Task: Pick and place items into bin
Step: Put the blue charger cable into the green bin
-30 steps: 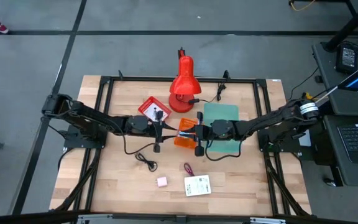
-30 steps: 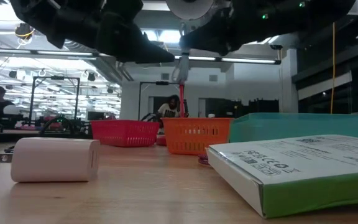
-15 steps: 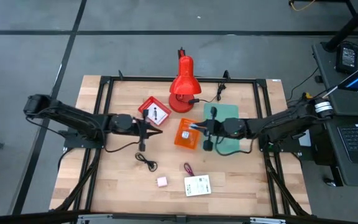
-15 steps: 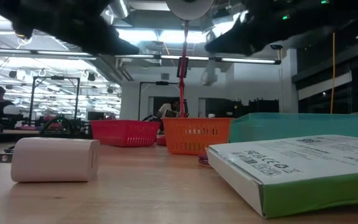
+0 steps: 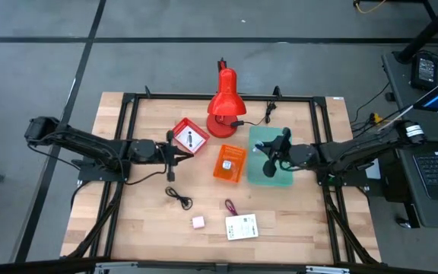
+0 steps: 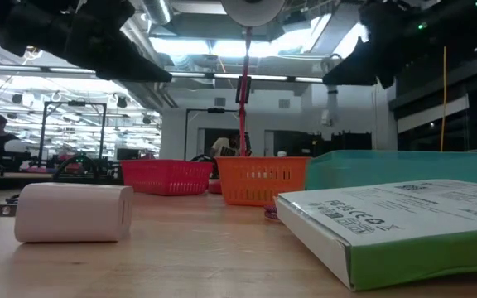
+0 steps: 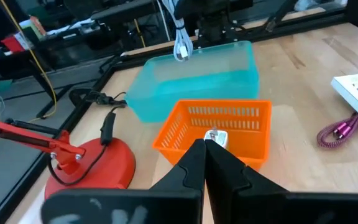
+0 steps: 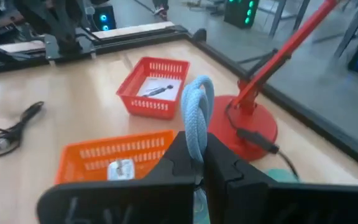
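My right gripper [image 5: 266, 154] hangs above the teal bin [image 5: 272, 173], shut on a light blue cord [image 8: 196, 102]. My left gripper [image 5: 179, 155] is shut with nothing in it, between the red basket [image 5: 189, 137] and the orange basket [image 5: 229, 163]; a small white piece [image 7: 215, 137] lies in the orange one. On the near part of the table lie a black cable [image 5: 178, 197], a maroon cord loop [image 5: 229, 205], a pink cube [image 5: 198, 222] and a white box [image 5: 242, 226]. My right gripper pinches the light blue cord between its two fingers. A doubled loop of it [image 8: 197, 93] sticks out past the fingertips. Seen from the left wrist, the cord's end [image 7: 181, 46] hangs slack below the gripper, clear of the teal bin.
A red desk lamp [image 5: 223, 106] stands on its round base at the far middle, and its black cable [image 5: 265, 114] trails beside it. A black metal frame [image 5: 128, 106] runs around the table. Bare wood shows at the near left.
My right gripper has drawn back from over the orange basket toward the table's right edge, rolling as it went, and now holds the cord over the teal bin. My left gripper has pulled back from the orange basket toward the left edge.
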